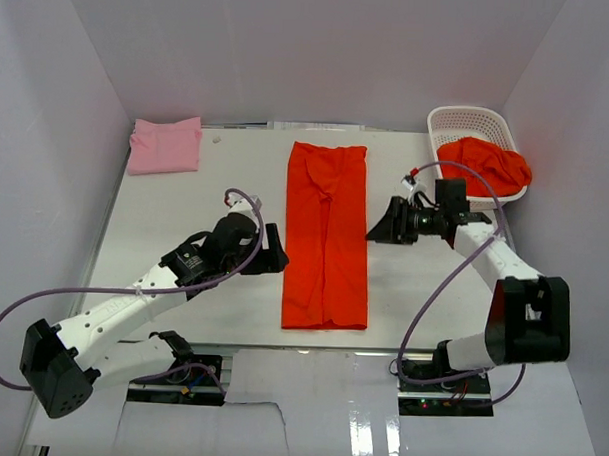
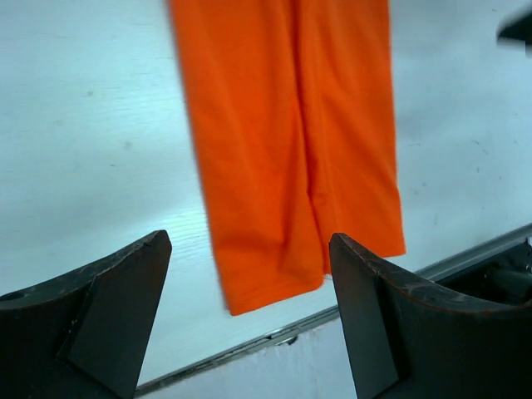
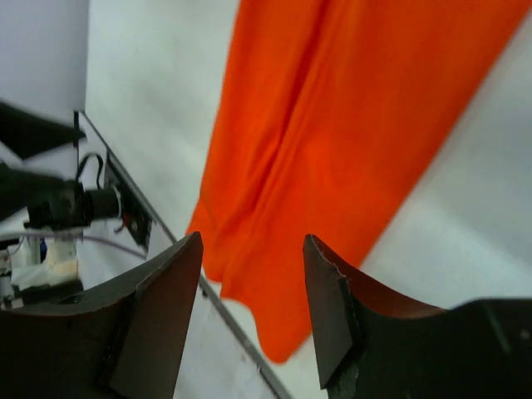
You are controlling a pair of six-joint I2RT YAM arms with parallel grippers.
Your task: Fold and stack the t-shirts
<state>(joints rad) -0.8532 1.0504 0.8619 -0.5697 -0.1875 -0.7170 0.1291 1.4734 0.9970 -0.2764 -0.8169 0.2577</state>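
Observation:
A bright orange-red pair of pants point(image 1: 327, 239) lies flat mid-table, folded lengthwise into a long narrow strip; it also shows in the left wrist view point(image 2: 291, 141) and the right wrist view point(image 3: 332, 125). My left gripper point(image 1: 279, 251) hovers just off the strip's left edge, open and empty point(image 2: 249, 283). On the strip's right side my right gripper point(image 1: 374, 230) is open as well, with nothing between its fingers point(image 3: 252, 283). A folded light pink t-shirt point(image 1: 165, 145) rests at the back left. An orange-red t-shirt point(image 1: 487, 164) is bunched in the basket.
The white lattice basket point(image 1: 459, 115) stands at the back right corner. White walls close in the table point(image 1: 185, 214) on three sides. The table's near edge, with a metal strip point(image 2: 274, 339), runs just past the pants' near end.

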